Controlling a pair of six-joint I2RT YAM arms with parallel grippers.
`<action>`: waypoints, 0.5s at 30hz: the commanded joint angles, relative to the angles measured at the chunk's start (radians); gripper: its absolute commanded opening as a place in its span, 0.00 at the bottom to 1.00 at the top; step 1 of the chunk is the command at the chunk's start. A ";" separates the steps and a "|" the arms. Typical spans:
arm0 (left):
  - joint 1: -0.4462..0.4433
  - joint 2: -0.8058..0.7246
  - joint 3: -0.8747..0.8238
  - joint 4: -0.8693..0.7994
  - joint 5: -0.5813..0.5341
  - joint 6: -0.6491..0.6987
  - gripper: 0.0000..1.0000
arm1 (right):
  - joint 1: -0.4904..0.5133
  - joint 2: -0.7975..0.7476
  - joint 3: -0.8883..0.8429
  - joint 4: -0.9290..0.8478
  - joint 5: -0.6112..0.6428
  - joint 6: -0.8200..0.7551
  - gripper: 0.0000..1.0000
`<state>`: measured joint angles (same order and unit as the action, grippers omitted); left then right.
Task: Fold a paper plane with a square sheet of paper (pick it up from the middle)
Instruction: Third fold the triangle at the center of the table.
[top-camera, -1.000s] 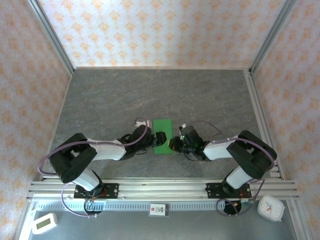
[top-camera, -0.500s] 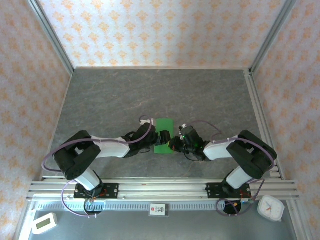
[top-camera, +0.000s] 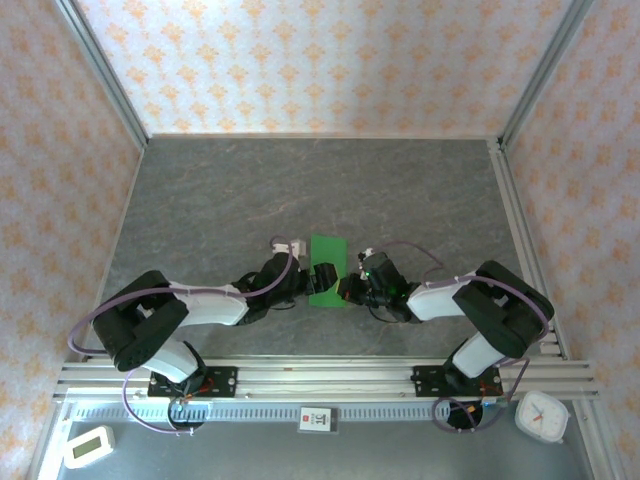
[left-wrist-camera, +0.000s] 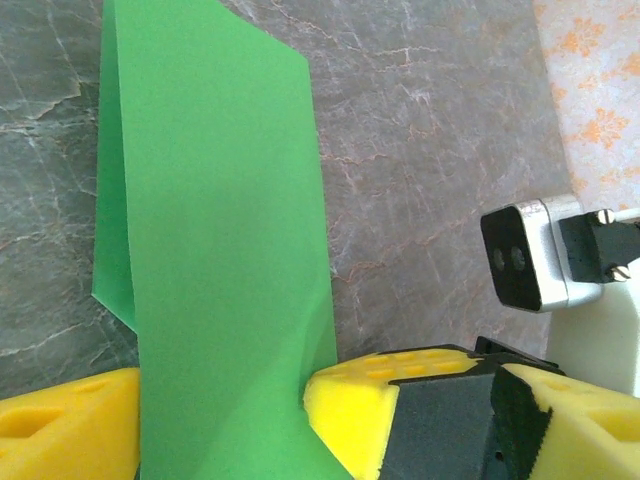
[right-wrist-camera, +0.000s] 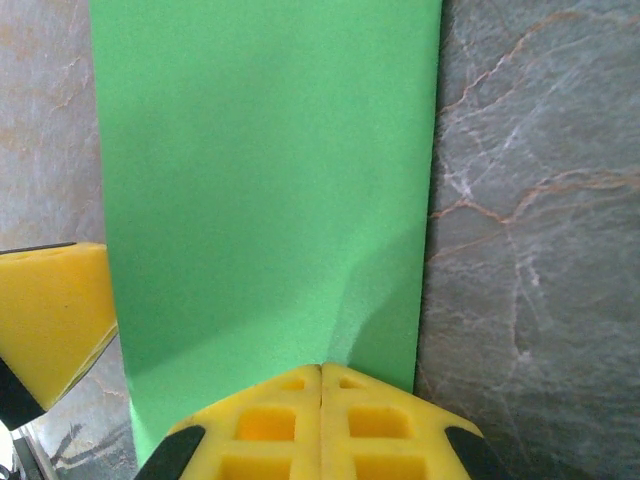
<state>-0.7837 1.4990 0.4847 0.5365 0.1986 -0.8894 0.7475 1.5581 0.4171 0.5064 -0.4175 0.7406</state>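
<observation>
Risk sits mostly at the right fingers. They are fully closed, with the tips planted on the end of the square sheet of paper nearest them. A shadow on the paper runs up from just ahead of the tips. Can't tell whether they pinch a layer or only press it onto the bench. Either way, sideways drag from there would likely set a stray crease, and later folds go crooked.

Sheet reads as a long narrow strip, folded over, stretching away from both sets of tips. From the left wrist, a darker under-layer peeks out along one side. So the top flap looks sprung up rather than pressed flat.

Left fingers are spread wide and hold nothing. The strip passes between them, one finger on either side. The closed right tips sit in that same gap, touching the strip's edge.

Failure modes, my read:
- Left closes here → crumples the strip across its width, or clamps onto the right tips.
- Right lifts or slides → thin paper skates on the bench and the fold line is lost.
- Left catches only the top flap → layers shear and edges stop lining up.

Suggest small moves, one arm at a time.
</observation>
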 joint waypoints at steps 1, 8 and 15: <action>0.002 0.027 -0.010 0.072 0.016 0.020 0.88 | 0.004 0.022 -0.023 -0.063 0.014 0.003 0.00; 0.068 0.057 -0.015 0.090 0.078 0.151 0.73 | 0.004 0.023 -0.014 -0.084 0.011 -0.010 0.00; 0.139 0.098 0.021 0.056 0.186 0.264 0.56 | 0.004 0.018 -0.006 -0.113 0.016 -0.025 0.00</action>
<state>-0.6502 1.5764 0.4820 0.5953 0.3210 -0.7113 0.7475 1.5581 0.4187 0.5014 -0.4179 0.7349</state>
